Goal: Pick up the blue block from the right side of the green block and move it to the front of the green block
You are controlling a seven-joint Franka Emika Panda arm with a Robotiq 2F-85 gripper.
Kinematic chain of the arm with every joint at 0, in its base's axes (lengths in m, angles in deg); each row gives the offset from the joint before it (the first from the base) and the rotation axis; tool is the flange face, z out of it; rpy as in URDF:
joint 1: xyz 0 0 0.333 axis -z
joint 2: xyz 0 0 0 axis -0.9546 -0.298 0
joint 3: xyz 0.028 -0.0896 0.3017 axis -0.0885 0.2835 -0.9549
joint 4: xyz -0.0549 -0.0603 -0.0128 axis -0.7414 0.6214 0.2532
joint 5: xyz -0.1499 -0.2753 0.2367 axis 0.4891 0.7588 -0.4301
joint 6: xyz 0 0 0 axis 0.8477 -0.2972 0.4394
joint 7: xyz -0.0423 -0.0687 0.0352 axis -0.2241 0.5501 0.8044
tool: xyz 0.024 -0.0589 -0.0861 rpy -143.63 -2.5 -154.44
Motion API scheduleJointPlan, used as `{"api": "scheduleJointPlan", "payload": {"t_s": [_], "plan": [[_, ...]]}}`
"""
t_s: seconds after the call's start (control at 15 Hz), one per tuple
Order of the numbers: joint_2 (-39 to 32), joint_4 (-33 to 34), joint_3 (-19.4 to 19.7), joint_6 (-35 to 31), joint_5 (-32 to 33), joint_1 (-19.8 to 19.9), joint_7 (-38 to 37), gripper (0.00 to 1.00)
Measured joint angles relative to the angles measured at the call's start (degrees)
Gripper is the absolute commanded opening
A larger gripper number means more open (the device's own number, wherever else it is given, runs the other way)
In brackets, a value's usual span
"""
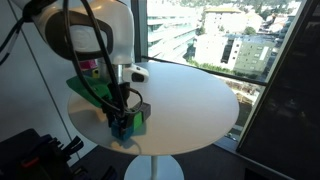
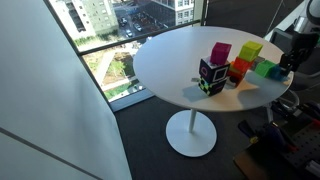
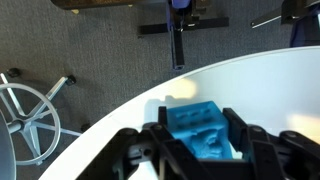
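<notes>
The block (image 3: 200, 120) sits between the fingers of the pincer (image 3: 203, 137), over the surface (image 3: 280, 90), close to its edge.

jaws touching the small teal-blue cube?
Touching. Wrist view: small teal-blue cube sits clamped between both jaws of the black gripper, no visible gap either side.

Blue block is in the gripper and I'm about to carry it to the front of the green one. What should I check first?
1. Grip on the blue block: ok, the gripper is shut on it in the wrist view.
2. Block lifted off the table: cannot tell.
3. Green block in sight: ok, seen in an exterior view.
4. Spot in front of the green block free: cannot tell from these angles.
5. Margin to the table's rim: not ok, the rim runs close beside the held block in the wrist view, so move slowly.
</notes>
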Motion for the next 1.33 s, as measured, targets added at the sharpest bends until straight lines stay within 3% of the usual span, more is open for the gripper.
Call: {"api": "scheduleJointPlan", "payload": {"t_s": [0.87,0.93,1.0,1.2,1.33], "plan": [[-0.4,0.0,-0.5,0.0,0.0,-0.7,-2.7,0.32],[-0.4,0.1,-0.5,0.0,0.0,-0.8,-2.9,0.71],[-0.4,0.1,-0.5,0.0,0.0,-0.8,-3.0,0.83],[-0.5,0.1,-0.5,-0.4,0.0,-0.8,-3.0,1.0],[-0.6,0.1,-0.6,-0.6,0.0,-0.8,-3.0,1.0]]}}
